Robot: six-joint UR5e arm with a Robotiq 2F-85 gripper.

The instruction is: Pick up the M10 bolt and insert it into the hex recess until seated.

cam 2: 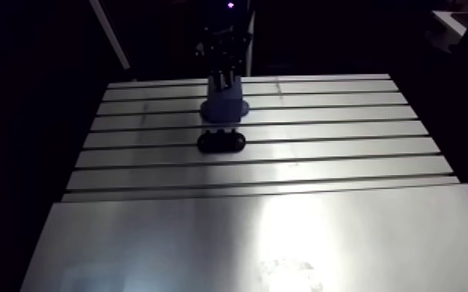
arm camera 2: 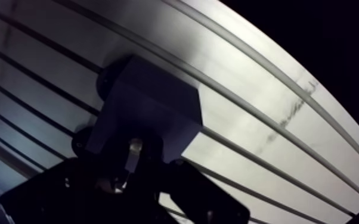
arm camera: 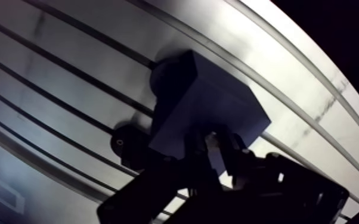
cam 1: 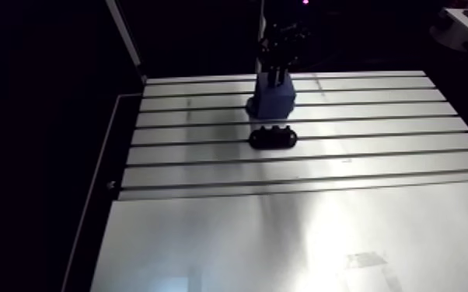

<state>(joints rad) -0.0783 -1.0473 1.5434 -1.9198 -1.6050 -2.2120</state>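
Observation:
A blue block (cam 1: 274,97) stands on the slotted table (cam 1: 299,233) near its far edge. My gripper (cam 1: 278,75) comes straight down onto the block's top. In the wrist view the block (arm camera 2: 152,101) fills the space just ahead of the fingers. A short pale metal piece, apparently the M10 bolt (arm camera 2: 135,154), shows between the dark fingers at the block's upper face. The fingers stand close around it. The recess itself is hidden by the gripper.
A black oval holder (cam 1: 273,137) with round holes lies on the table just in front of the blue block, one slot nearer. It also shows beside the block in the wrist view as a dark holder (arm camera: 124,143). The table's left edge has a dark rail (cam 1: 101,194).

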